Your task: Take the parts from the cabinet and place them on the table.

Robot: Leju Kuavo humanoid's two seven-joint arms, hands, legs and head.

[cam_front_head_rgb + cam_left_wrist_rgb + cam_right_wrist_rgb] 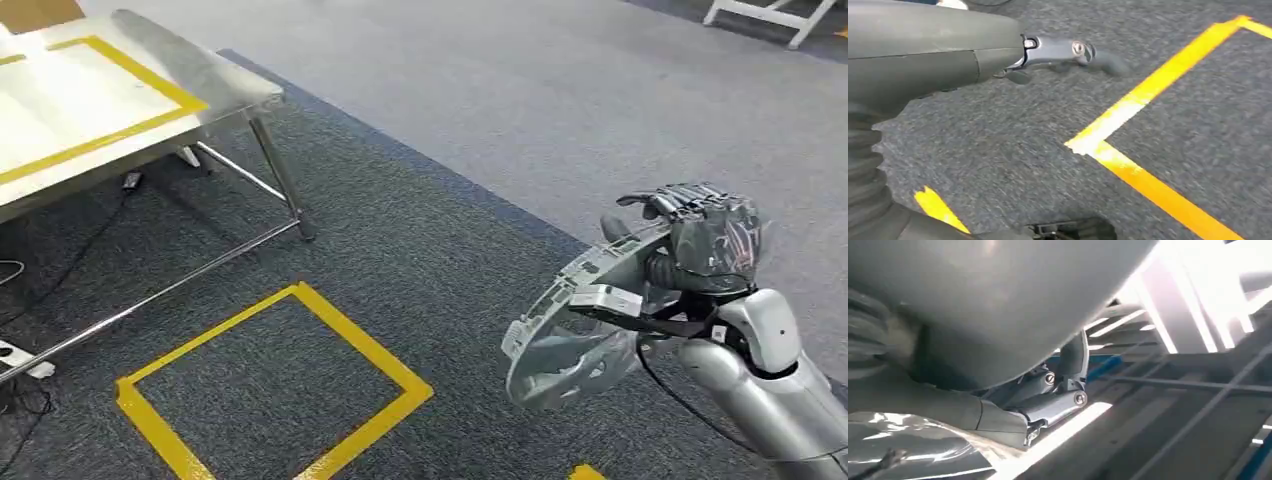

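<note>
Right robot hand (700,240) grips part (570,335), fingers seemingly wrapped.

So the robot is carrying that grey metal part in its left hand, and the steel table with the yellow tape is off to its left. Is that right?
Not quite. The head view shows the grey metal part held in the right hand, not the left. The rest stands: the steel table with the yellow tape is off to the robot's left.
</note>
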